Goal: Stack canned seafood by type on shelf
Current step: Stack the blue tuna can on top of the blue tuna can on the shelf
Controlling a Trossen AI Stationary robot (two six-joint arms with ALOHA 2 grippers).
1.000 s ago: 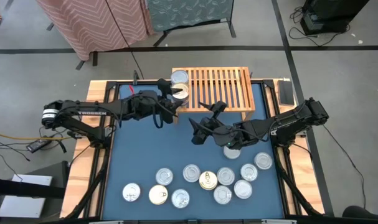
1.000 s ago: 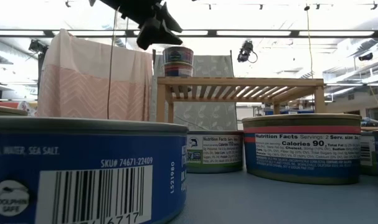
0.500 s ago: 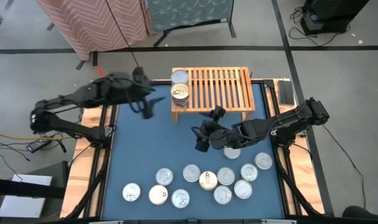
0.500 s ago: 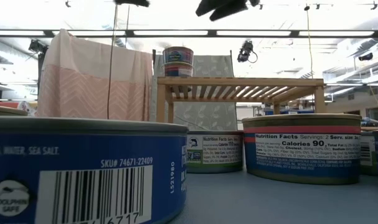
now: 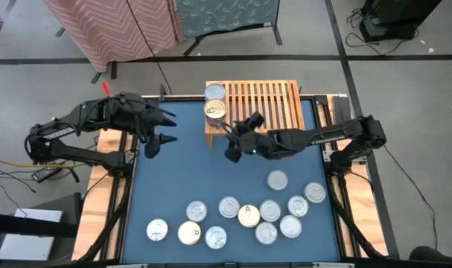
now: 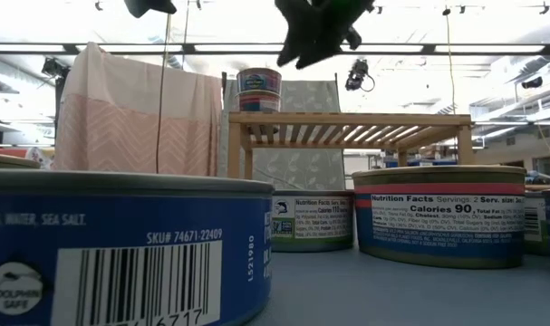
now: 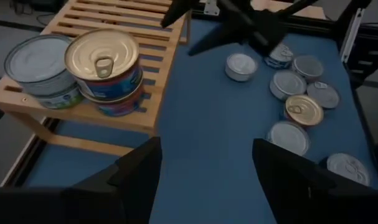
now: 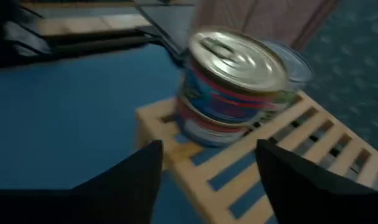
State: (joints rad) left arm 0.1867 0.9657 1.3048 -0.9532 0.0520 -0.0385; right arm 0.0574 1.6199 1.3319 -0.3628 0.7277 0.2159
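1. Two arms are over the blue table [image 5: 181,179] in the overhead shot, one from each side.
2. Far left: the left gripper [image 5: 157,132] hangs in the upper left of the mat, well apart from any can. Its fingers [image 7: 136,171] are spread with nothing between them, pretty obvious from its own wrist camera.
3. Moving right, the wooden shelf [image 5: 266,104] sits at the top middle of the table, slats running front to back.
4. On the shelf's left end there's a stack of two cans [image 5: 215,111], gold pull-tab lid on top, red and blue labels. Just behind it stands a silver-topped can [image 5: 214,92], touching or nearly so, hard to say which.
5. Right gripper [image 5: 237,140] is at centre frame, just beside the shelf's front left corner and close to that stack. Fingers [image 8: 123,180] are apart and empty.
6. From table level, the stack [image 6: 259,91] shows on the shelf's left corner, with dark gripper parts hanging at the top edge.
7. One loose silver can [image 5: 277,179] sits alone, right of centre.
8. Bottom of frame: the rest of the cans [image 5: 248,216] are scattered in a loose band from lower left to lower right, mostly silver lids, with a gold one [image 5: 248,216] in the middle and a cream one [image 5: 189,233] towards the left.
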